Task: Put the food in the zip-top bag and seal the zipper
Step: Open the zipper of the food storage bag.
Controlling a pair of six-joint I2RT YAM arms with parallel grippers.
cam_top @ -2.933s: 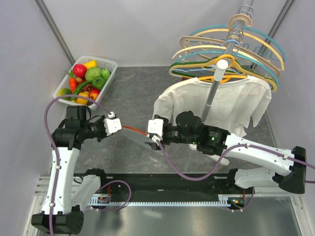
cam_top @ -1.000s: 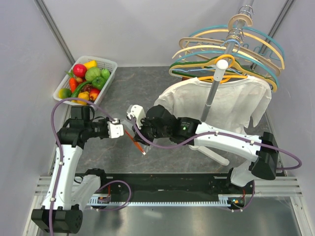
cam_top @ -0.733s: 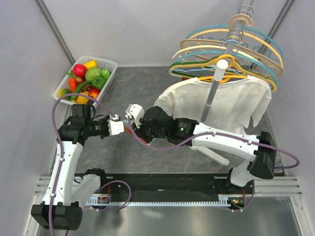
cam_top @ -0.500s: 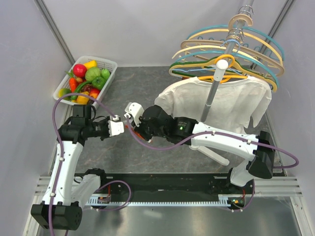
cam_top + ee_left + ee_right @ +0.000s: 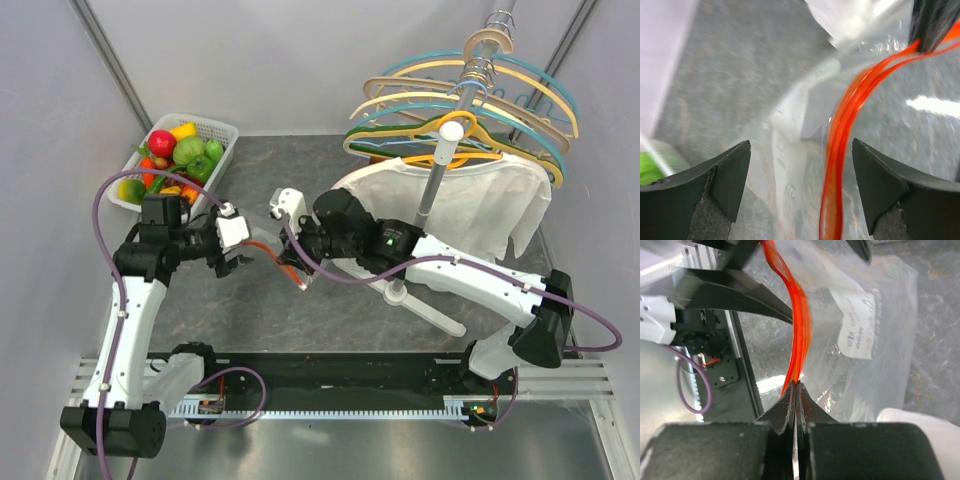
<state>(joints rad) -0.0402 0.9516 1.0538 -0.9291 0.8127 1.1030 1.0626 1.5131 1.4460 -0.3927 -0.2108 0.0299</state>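
from above, the left gripper (image 5: 238, 256) and the right gripper (image 5: 291, 266) sit close together over the grey table (image 5: 250, 180), left of its middle. the red-orange zipper (image 5: 268, 252) is strung between them, off the surface, and the clear plastic below it hardly shows here. the food (image 5: 185, 150) lies heaped in the white lattice basket (image 5: 226, 134) at the far left corner, well apart from both grippers. a rack of hangers (image 5: 460, 95) with a white shirt (image 5: 480, 210) stands on the right side. in the left wrist view, the left gripper is spread wide, its two dark fingers (image 5: 725, 185) at either side of the frame, gripping nothing. the zipper runs up between them, blurred, to a dark finger of the other arm at the top right corner. the zip-top bag (image 5: 790, 150) hangs crumpled around the strip. in the right wrist view, the right gripper's tips are pressed together on the zipper, which curves away upward between the left arm's parted fingers (image 5: 735, 292). the bag spreads to the right of the strip over the table, a white label (image 5: 856, 330) on it.
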